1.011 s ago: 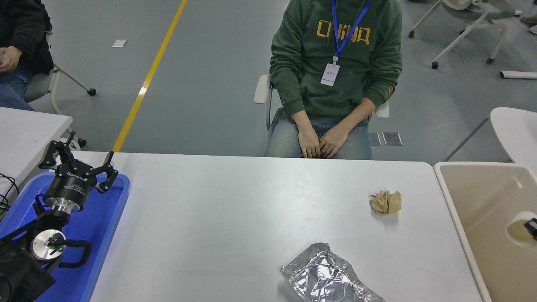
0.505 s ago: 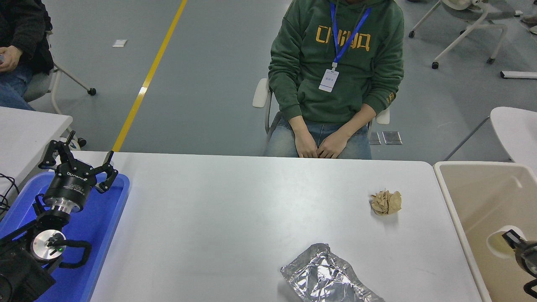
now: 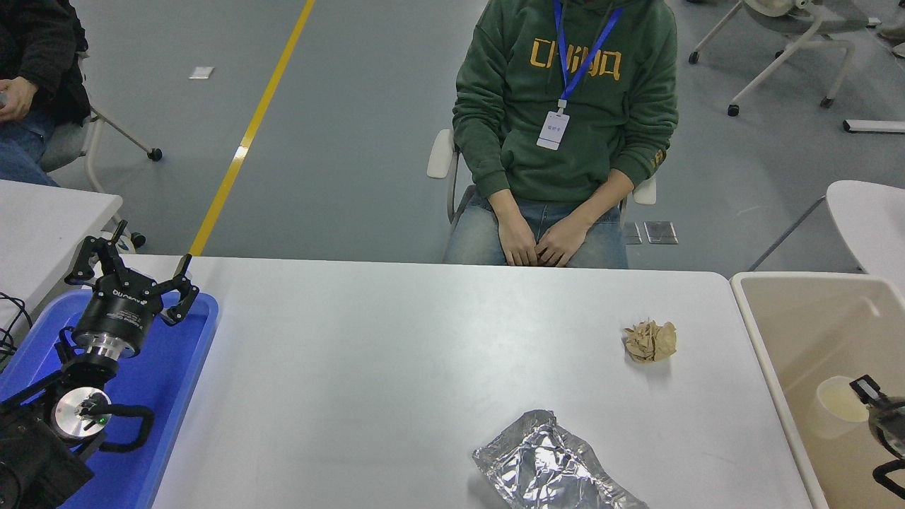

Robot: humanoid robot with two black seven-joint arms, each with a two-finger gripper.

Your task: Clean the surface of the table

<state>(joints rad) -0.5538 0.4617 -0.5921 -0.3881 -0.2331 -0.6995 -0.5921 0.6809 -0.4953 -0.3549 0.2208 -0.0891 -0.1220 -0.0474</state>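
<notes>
Right gripper shifted beside cup in beige bin, jaws unclear; left gripper jaws apart.

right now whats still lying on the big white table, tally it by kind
crumpled brown paper ball: 1
crumpled silver foil wrapper: 1
total: 2 on the table surface
not counted: the cup, which lies in the beige bin beside the table
</notes>
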